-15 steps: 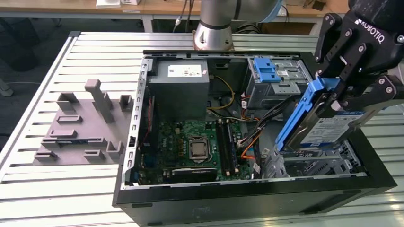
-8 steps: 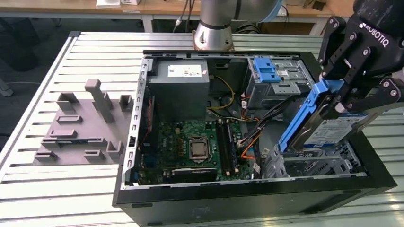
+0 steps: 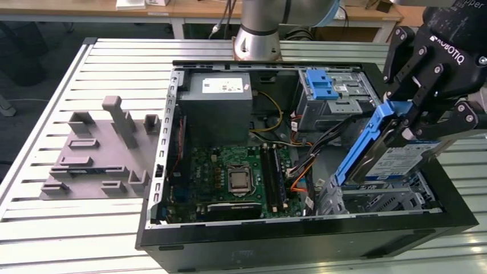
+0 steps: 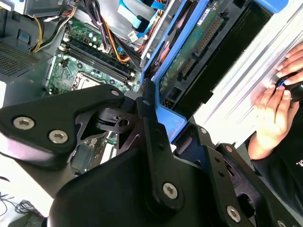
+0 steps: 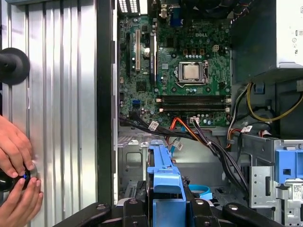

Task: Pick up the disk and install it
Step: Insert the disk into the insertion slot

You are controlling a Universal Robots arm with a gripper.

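**Disk** [image 3: 389, 149]: silver-grey drive in a blue carrier, held off the table and over the open computer case [image 3: 304, 242], at the end of the case on the exterior view's right. It is steeply tilted on edge. The long axis slopes from the gripper down toward the exterior view's left and ends above the metal drive cage [image 3: 380, 200]. Whether the low end touches the cage cannot be told. The labelled face turns toward the exterior view's right. The second wrist view shows the green circuit-board face [image 4: 189, 52].

**Gripper** [image 3: 411, 123]: black fingers clamped on the disk's upper end and gripping the carrier rails, as seen in both wrist views [image 5: 165, 208].

**Case interior:** motherboard [image 3: 228, 171], grey power supply box [image 3: 216, 105], blue ribbed latch [image 3: 323, 84], and loose cables [image 5: 208, 137].

**Table** [image 3: 45, 228]: slatted metal. A grey moulded fixture [image 3: 99, 154] sits beside the case on the exterior view's left.

**Person's hand** [image 5: 13, 151]: rests on a black knob at the table edge.
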